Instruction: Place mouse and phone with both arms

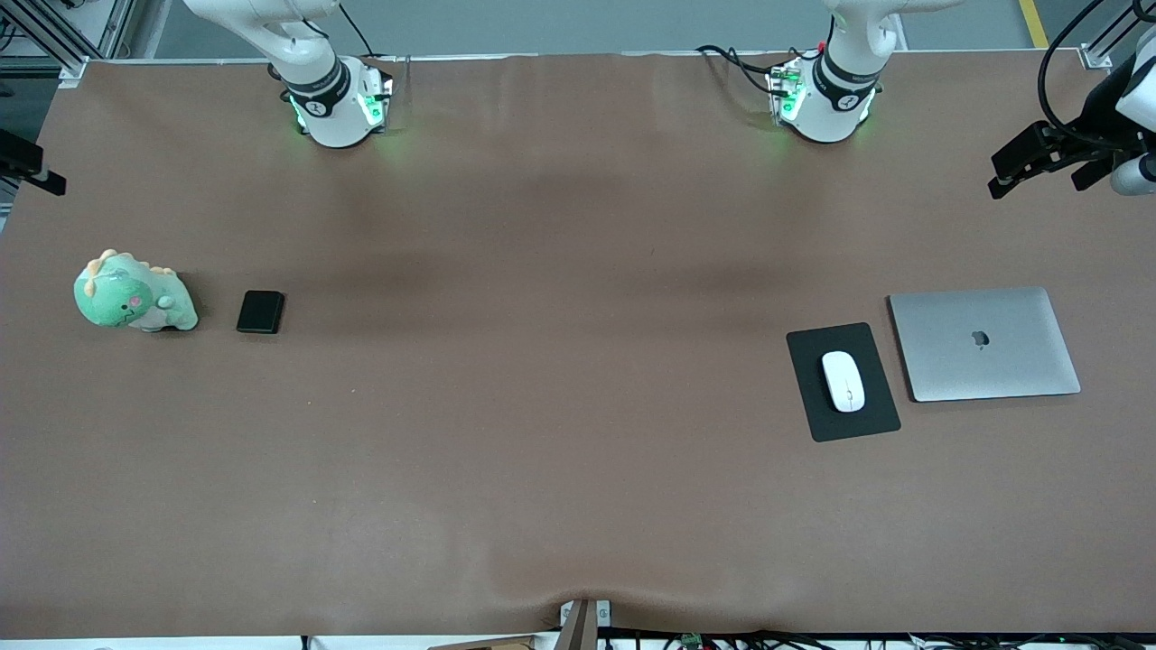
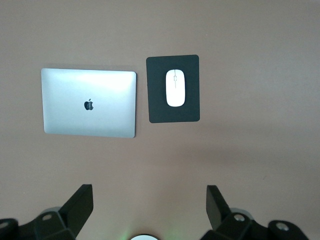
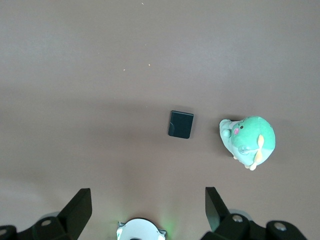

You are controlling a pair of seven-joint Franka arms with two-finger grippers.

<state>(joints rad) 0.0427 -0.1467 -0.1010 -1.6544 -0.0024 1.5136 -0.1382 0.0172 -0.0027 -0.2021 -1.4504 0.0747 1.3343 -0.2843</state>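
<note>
The white mouse [image 1: 843,380] lies on a black mouse pad [image 1: 880,406] toward the left arm's end of the table. It also shows in the left wrist view [image 2: 175,88], on the pad [image 2: 160,110]. The black phone [image 1: 260,311] lies flat toward the right arm's end and shows in the right wrist view [image 3: 180,124]. My left gripper [image 2: 149,200] is open and empty, high over bare table by its own base. My right gripper [image 3: 147,202] is open and empty, high over bare table by its base. Both grippers show in the front view.
A closed silver laptop [image 1: 984,343] lies beside the pad, toward the table's end. A green plush dinosaur [image 1: 134,293] sits beside the phone, toward the other end. The arm bases [image 1: 339,104] [image 1: 822,99] glow green.
</note>
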